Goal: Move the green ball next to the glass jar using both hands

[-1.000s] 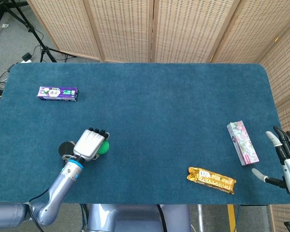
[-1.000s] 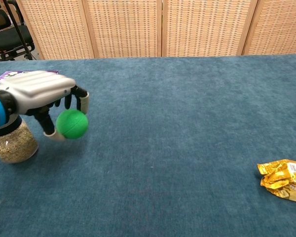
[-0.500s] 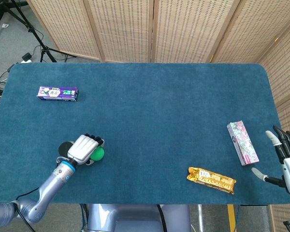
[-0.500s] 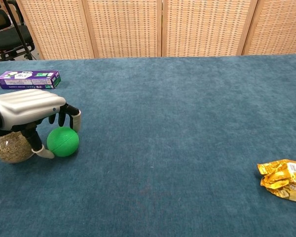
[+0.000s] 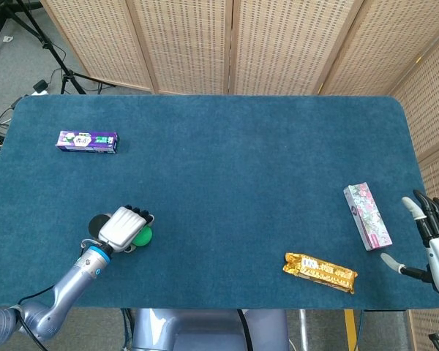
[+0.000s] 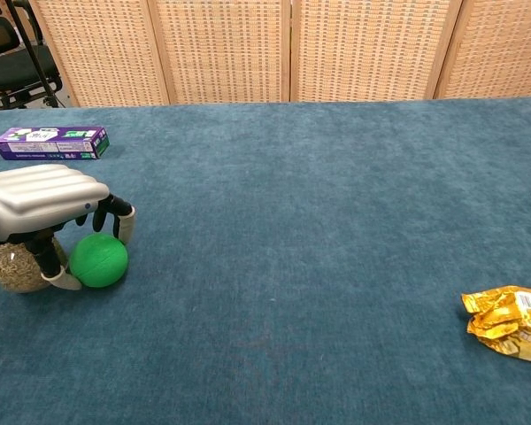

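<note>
Blue felt covers the table (image 5: 241, 168), with woven screens standing behind its far edge. My left hand (image 5: 121, 227) arches over the green ball (image 6: 98, 259), which sits on the felt just beside the glass jar (image 6: 16, 268). Fingers (image 6: 121, 220) curl down around the ball, but I cannot tell whether they grip it or only cage it. From the head view the hand hides only a small part of the ball and half the jar's dark lid. My right hand (image 5: 433, 238) hangs off the table's right edge, fingers spread and holding nothing, partly cut off by the frame. A purple box (image 5: 87, 141), a floral box (image 5: 366, 216) and a gold wrapper (image 5: 320, 271) lie well apart from the ball.
</note>
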Controlling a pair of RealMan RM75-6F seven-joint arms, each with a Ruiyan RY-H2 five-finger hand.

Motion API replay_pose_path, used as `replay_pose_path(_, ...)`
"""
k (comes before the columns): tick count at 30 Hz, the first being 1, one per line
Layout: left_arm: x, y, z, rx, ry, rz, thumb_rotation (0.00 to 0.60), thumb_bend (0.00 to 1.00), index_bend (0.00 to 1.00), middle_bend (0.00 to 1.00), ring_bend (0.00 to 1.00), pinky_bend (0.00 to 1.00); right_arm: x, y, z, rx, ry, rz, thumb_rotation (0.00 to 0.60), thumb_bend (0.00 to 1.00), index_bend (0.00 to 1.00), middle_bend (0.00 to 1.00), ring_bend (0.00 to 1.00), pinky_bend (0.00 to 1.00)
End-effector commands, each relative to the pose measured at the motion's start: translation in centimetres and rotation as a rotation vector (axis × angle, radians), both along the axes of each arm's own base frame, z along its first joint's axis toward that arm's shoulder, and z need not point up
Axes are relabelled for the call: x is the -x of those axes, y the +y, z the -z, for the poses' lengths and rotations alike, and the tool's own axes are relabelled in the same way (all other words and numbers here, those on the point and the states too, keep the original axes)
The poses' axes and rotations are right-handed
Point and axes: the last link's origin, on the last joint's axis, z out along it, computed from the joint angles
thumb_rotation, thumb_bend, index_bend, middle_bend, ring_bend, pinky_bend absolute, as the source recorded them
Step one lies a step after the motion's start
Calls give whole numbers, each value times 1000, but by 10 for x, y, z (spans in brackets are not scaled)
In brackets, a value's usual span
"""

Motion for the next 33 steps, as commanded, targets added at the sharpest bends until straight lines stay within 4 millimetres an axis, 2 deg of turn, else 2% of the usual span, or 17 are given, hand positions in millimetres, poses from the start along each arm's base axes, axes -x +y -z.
replay_pose_path(1, 1, 0, 1, -2, 9, -5, 600, 177, 519, 427, 396, 424, 0, 0, 0, 1, -2, -1, 600, 0, 0, 0, 0, 0)
replay_pose_path(4, 1, 0, 1, 0, 19, -15, 600, 167, 483, 406, 352, 412, 0, 0, 0, 1, -3, -2, 600, 0, 0, 0, 0, 0)
replay_pose_path(11, 0, 1, -2, 6, 50, -63, 600, 98, 355, 176, 139, 281, -1, 0, 0, 3, -8, -6, 600, 0, 0, 0, 0, 0)
replay_pose_path(15, -1, 0, -2, 5, 69, -72, 600, 71, 252, 50, 11, 165, -1, 0, 0, 4, -7, -6, 600, 0, 0, 0, 0, 0)
replay_pose_path(18, -1, 0, -2, 3, 77, -75, 600, 61, 180, 3, 0, 118, -1, 0, 0, 4, -7, -5, 600, 0, 0, 0, 0, 0)
replay_pose_path(26, -4, -1, -10, 4, 55, -79, 600, 43, 33, 0, 0, 67, -1, 0, 0, 7, -7, -4, 600, 0, 0, 0, 0, 0)
replay_pose_path(33, -8, -5, -35, -20, -3, -86, 600, 19, 0, 0, 0, 19, -1, 1, -1, 8, -10, -3, 600, 0, 0, 0, 0, 0)
